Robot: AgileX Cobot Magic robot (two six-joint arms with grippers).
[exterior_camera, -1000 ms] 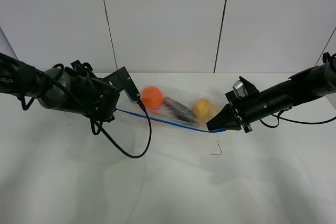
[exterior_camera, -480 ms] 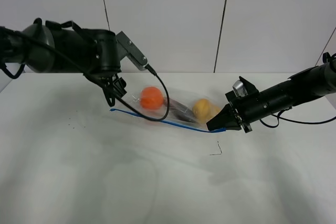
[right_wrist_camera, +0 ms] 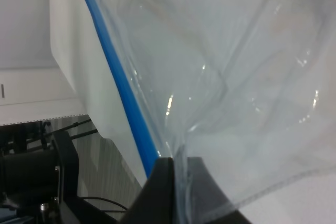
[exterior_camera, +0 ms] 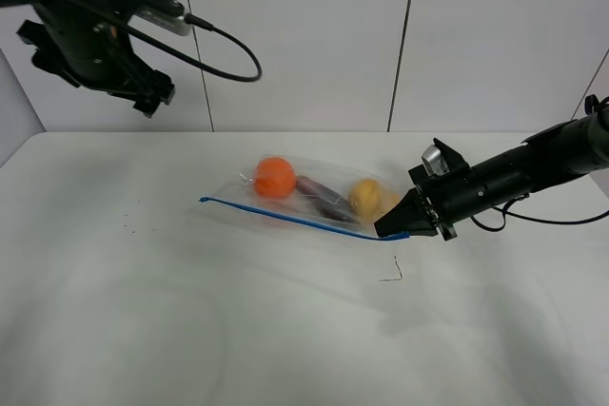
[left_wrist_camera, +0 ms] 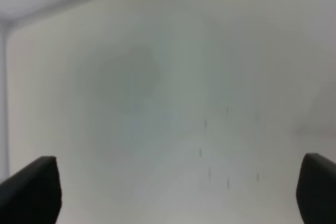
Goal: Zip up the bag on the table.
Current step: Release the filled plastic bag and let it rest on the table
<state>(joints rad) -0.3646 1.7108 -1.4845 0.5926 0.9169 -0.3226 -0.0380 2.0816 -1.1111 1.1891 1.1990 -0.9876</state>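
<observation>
Right side first: the right tool is down low at the right-hand end of the bag, its jaws pressed together and pinching the corner where the blue zipper strip ends. The right wrist camera sits right on top of it, with the dark fingertips clamped on clear plastic and the blue strip running away from the pinch along the bag's edge. The bag lies flat on the white table, a little behind the middle. Its strip forms the near edge, stretching from the free left end across to that pinched corner. Through the plastic you can pick out an orange fruit at the left, a purple fruit in the middle and a yellow fruit just beside the right tool. Whether the zipper is sealed along its length cannot be told from here. Over on the other side, the left arm is up high above the table's far left corner, well apart from the bag. Its wrist view is blurred, but the left tool shows its fingers spread wide, one at each lower corner of the picture, with only the pale tabletop between them. A small dark mark sits on the table in front of the right tool.
</observation>
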